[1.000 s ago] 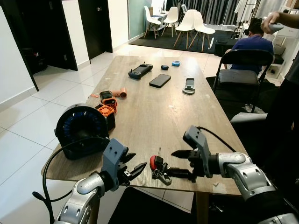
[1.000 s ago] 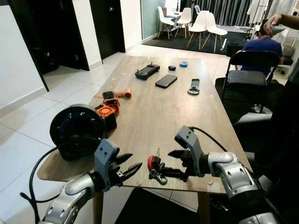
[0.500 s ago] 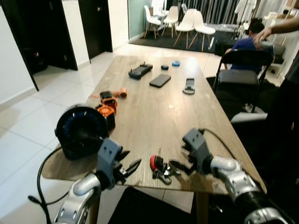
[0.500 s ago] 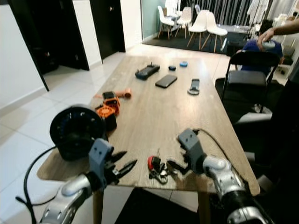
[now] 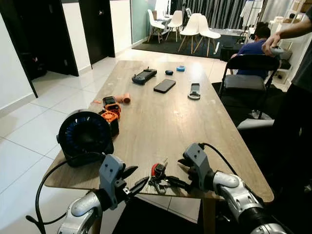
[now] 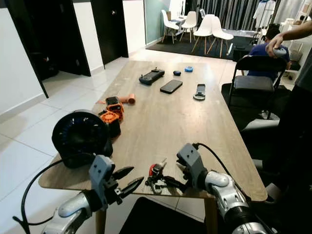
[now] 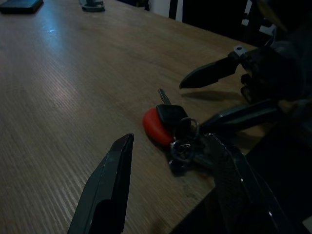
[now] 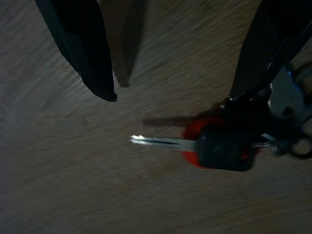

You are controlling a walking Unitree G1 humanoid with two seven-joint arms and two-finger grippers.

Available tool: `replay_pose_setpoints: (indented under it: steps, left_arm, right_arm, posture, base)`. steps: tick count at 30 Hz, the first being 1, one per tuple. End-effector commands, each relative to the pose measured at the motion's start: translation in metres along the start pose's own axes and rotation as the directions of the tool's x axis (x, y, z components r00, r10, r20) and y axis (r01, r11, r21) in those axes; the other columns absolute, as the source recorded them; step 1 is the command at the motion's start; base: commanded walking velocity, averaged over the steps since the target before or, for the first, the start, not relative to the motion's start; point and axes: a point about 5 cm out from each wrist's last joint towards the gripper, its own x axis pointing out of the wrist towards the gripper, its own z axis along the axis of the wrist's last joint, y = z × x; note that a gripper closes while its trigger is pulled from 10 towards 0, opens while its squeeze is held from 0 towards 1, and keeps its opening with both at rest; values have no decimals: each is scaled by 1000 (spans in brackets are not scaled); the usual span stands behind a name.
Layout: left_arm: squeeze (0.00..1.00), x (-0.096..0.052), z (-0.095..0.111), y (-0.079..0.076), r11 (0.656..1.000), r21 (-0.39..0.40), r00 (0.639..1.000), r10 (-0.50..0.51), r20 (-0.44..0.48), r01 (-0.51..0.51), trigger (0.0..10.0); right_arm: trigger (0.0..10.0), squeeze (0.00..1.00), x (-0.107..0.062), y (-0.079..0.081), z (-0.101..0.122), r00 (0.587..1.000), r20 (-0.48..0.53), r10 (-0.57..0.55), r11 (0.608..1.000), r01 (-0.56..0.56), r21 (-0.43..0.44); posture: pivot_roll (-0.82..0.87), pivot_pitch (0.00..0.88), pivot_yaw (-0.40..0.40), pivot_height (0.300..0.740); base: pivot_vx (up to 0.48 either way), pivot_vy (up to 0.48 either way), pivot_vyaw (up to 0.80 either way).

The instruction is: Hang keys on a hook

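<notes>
A key bunch [image 5: 158, 173] with a red fob and a black key head lies near the front edge of the wooden table [image 5: 161, 117]. My right gripper [image 5: 176, 174] is open just right of it. One finger hovers above the table and the other lies low against the key ring. In the right wrist view the keys [image 8: 219, 144] lie past the spread fingers [image 8: 83, 48], with the silver blade pointing away from the fob. My left gripper [image 5: 134, 178] is open at the table's front edge, left of the keys [image 7: 168, 127] and apart from them.
A black round fan [image 5: 85, 136] stands at the front left, with orange and black tools [image 5: 112, 108] behind it. A controller [image 5: 145, 75], a phone [image 5: 165, 86] and a small device [image 5: 194, 91] lie farther back. A black folding chair [image 5: 243, 78] and a seated person [image 5: 253, 45] are at the right.
The head view has shifted. My right gripper has moved in toward the keys, its low finger now against the ring. The left gripper stays open beside them.
</notes>
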Motion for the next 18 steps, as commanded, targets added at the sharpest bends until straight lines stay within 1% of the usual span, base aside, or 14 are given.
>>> replay_pose_setpoints:
  steps: [1, 3, 4, 6, 7, 8, 11, 12, 14, 15, 16, 18]
  left_arm:
    - [0, -3, -2, -4, 999, 17, 1000, -28, -7, 28, 10000]
    - [0, -3, -2, -5, 999, 16, 999, -32, -6, 32, 10000]
    - [0, -3, -1, -6, 999, 14, 999, -39, -5, 39, 10000]
    - [0, -3, -1, -6, 999, 13, 999, -43, -5, 43, 10000]
    - [0, -3, -2, -7, 999, 13, 999, -47, -8, 47, 10000]
    - [0, -3, -2, -7, 999, 13, 999, -47, -8, 47, 10000]
    - [0, -2, -3, -7, 999, 15, 999, -51, -12, 51, 10000]
    - [0, -2, -3, -7, 999, 15, 999, -51, -12, 51, 10000]
    - [0, -2, -3, -8, 998, 16, 998, -54, -12, 54, 10000]
    - [0, -2, -3, -8, 998, 16, 998, -54, -12, 54, 10000]
    - [0, -1, -3, -8, 998, 17, 998, -56, -12, 56, 10000]
    - [0, -1, -3, -9, 998, 18, 998, -60, -12, 60, 10000]
  right_arm:
    - [10000, 0, -2, 13, -15, 996, -52, 67, 998, -67, 3]
    - [10000, 0, -3, 15, -14, 996, -41, 84, 996, -84, -3]
    - [10000, 0, -3, 19, -9, 994, -9, 110, 994, -110, -4]
    - [10000, 0, -4, 20, -7, 993, 7, 121, 993, -121, -1]
    - [10000, 0, -5, 24, 2, 987, 64, 150, 988, -151, 12]
    - [10000, 0, -5, 24, 2, 987, 64, 150, 988, -151, 12]
    - [10000, 0, -6, 27, 15, 972, 129, 196, 979, -201, 27]
    - [10000, 0, -6, 27, 15, 972, 129, 196, 979, -201, 27]
    - [10000, 0, -8, 29, 23, 960, 164, 227, 972, -234, 25]
    - [10000, 0, -8, 29, 23, 960, 164, 227, 972, -234, 25]
    - [10000, 0, -9, 29, 27, 956, 178, 234, 970, -241, 21]
    - [10000, 0, -11, 21, 38, 954, 219, 204, 976, -214, 23]
  posture:
    - [50, 105, -2, 740]
    - [48, 106, 0, 740]
    - [47, 107, 1, 740]
    - [47, 107, 1, 740]
    - [47, 107, 1, 740]
    - [47, 107, 1, 740]
    - [44, 108, 3, 740]
    - [44, 108, 3, 740]
    - [44, 108, 3, 740]
    - [44, 108, 3, 740]
    - [44, 108, 4, 740]
    - [44, 108, 3, 740]
  base:
    - [0, 0, 0]
    - [0, 0, 0]
    - [0, 0, 0]
    - [0, 0, 0]
    - [0, 0, 0]
    - [0, 0, 0]
    - [0, 0, 0]
    - [0, 0, 0]
    - [0, 0, 0]
    - [0, 0, 0]
    - [0, 0, 0]
    - [0, 0, 0]
